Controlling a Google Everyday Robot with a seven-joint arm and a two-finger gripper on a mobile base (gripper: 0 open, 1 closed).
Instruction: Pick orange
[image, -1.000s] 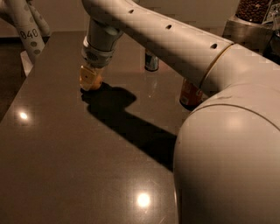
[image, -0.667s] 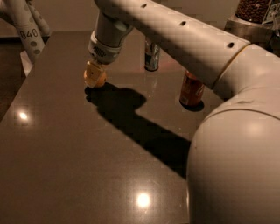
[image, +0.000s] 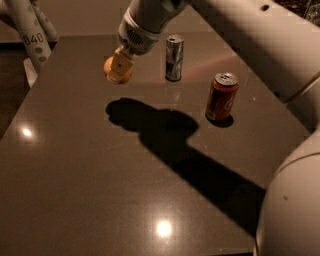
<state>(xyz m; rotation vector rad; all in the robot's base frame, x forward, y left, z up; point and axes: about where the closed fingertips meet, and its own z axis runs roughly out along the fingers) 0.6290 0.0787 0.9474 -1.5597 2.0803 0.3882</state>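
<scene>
- One change: orange (image: 111, 69) has come off the table (image: 75, 175), hanging in the gripper (image: 120, 70) above its shadow (image: 131, 112).
- Fingers (image: 123, 61) seem clamped on orange, partly hidden.
- Pick looks nearly done.

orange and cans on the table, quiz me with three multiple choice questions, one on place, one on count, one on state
1. The red can stands
A. nearer the camera than the silver can
B. behind it
C. on top of it

2. Cans standing on the table:
A. one
B. two
C. four

3. The orange is
A. lying on the table
B. held in the claw, clear of the table
C. resting on a can

Answers:
1 A, the red can sits lower in the view.
2 B, one silver and one red.
3 B, the claw, over the table's far left part, grips it, and the shadow lies apart from it.
</scene>
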